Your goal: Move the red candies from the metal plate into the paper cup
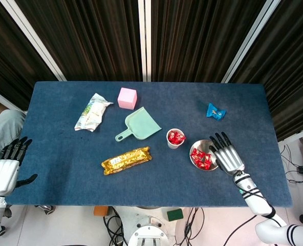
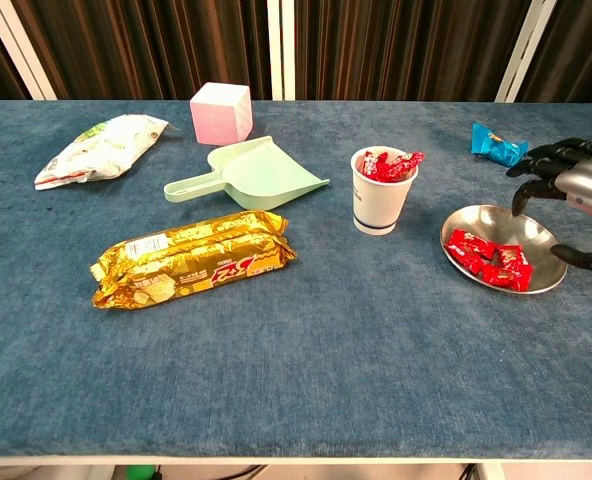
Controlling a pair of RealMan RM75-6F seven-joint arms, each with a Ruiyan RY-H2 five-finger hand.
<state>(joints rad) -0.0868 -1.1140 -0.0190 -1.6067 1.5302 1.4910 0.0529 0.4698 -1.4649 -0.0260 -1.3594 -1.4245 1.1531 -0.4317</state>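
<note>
Red candies (image 2: 489,258) are lying in the metal plate (image 2: 547,245), with more filling the paper cup (image 2: 380,203) just left of the plate. The right robot hand (image 2: 576,190) is hovering at the plate's right rim, fingers spread, apparently grasping nothing. The left robot hand (image 1: 3,171) is hanging released far left of the plate, off the tabletop (image 2: 306,350).

white paper cup (image 2: 380,201) stands upright on the blue tabletop's right half, red candies (image 2: 389,165) heaped above its rim. just right of it, nearer the right edge, the shiny metal plate (image 2: 539,243) holds more red wrapped candies (image 2: 488,258).
</note>
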